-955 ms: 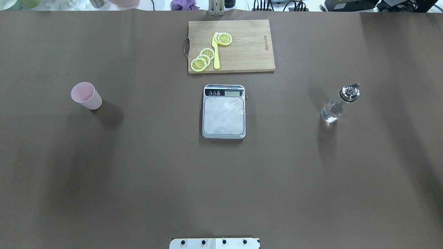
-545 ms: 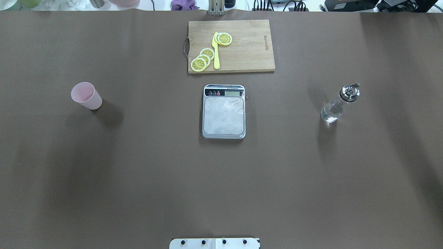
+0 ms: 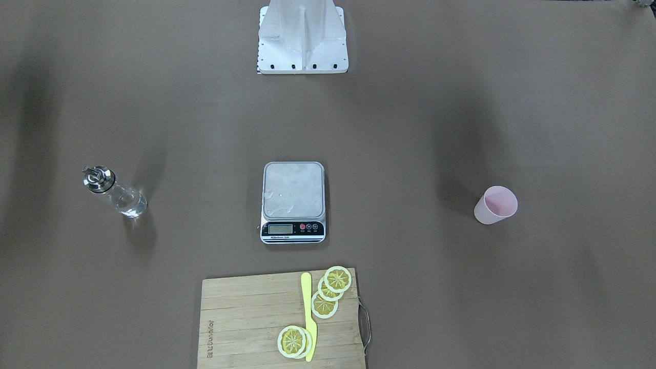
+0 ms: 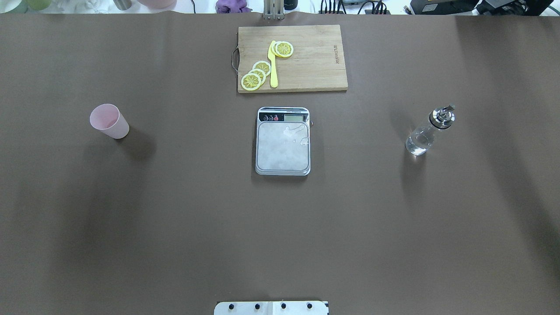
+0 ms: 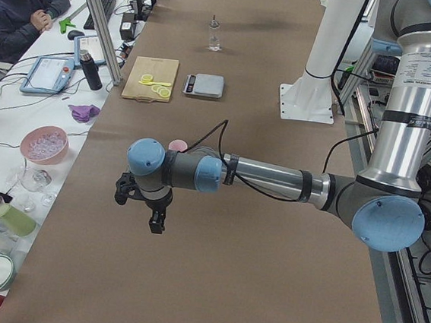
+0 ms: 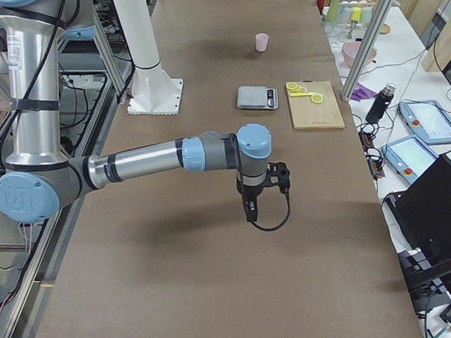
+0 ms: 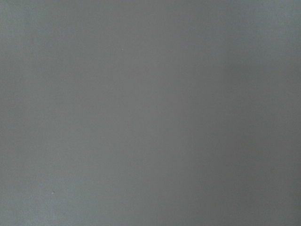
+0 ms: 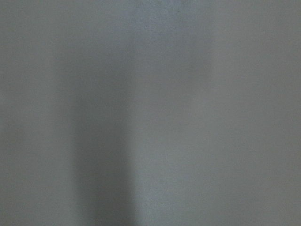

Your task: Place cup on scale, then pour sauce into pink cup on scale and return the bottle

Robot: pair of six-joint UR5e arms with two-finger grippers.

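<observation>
Cup (image 4: 109, 121) stands upright on the table (image 4: 280, 240), robot's left, well apart from the central scale (image 4: 283, 146). Bottle (image 4: 426, 133) stands upright on the right. Left gripper (image 5: 156, 221) hangs over bare table, outward of the cup and clear of it. Right gripper (image 6: 250, 211) hangs likewise outward of the bottle. Whether either gripper is open or closed cannot be told.

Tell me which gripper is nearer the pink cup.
Left. The left gripper hangs just past the cup, toward the table's left end; the right gripper hangs toward the opposite end, beyond the scale.
</observation>
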